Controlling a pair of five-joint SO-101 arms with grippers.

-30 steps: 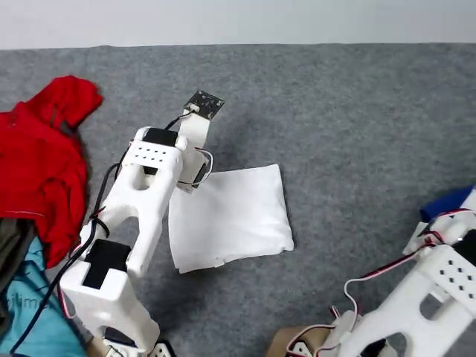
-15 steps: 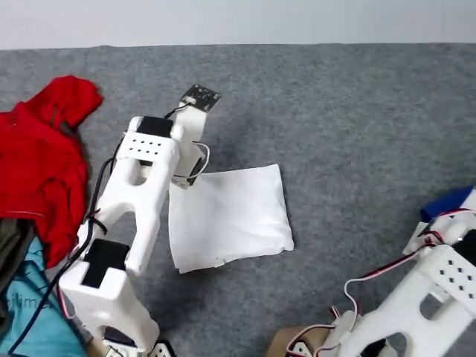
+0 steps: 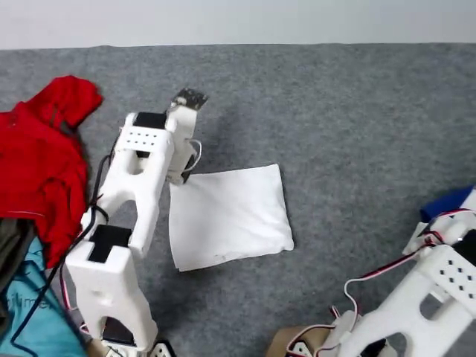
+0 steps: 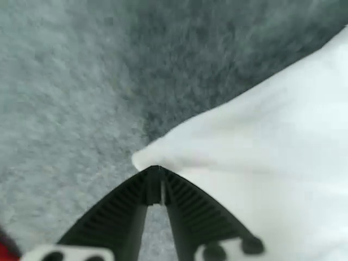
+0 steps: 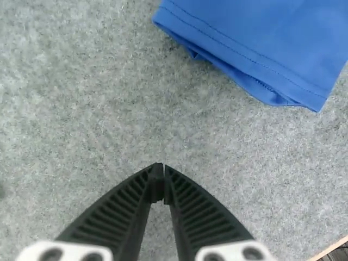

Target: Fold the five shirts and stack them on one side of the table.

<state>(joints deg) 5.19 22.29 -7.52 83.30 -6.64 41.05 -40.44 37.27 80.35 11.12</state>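
Observation:
A folded white shirt [image 3: 229, 216] lies flat in the middle of the grey table. My left arm [image 3: 141, 178] stretches from the front left toward the shirt's far left corner. My left gripper [image 4: 157, 173] is shut, its tips just short of that corner of the white shirt [image 4: 261, 147], with nothing held. My right gripper [image 5: 159, 171] is shut over bare grey cloth, a short way from a folded blue shirt [image 5: 261, 43]. That blue shirt [image 3: 446, 201] lies at the table's right edge, by my right arm [image 3: 424, 290].
A crumpled red shirt [image 3: 37, 156] lies at the left edge. A teal shirt [image 3: 33, 320] and a dark garment [image 3: 11, 249] are piled in front of it. The grey cloth [image 3: 357, 119] is bare behind and to the right of the white shirt.
My left arm has shifted slightly left, by the white shirt's far left corner. The white shirt and the right arm have stayed still.

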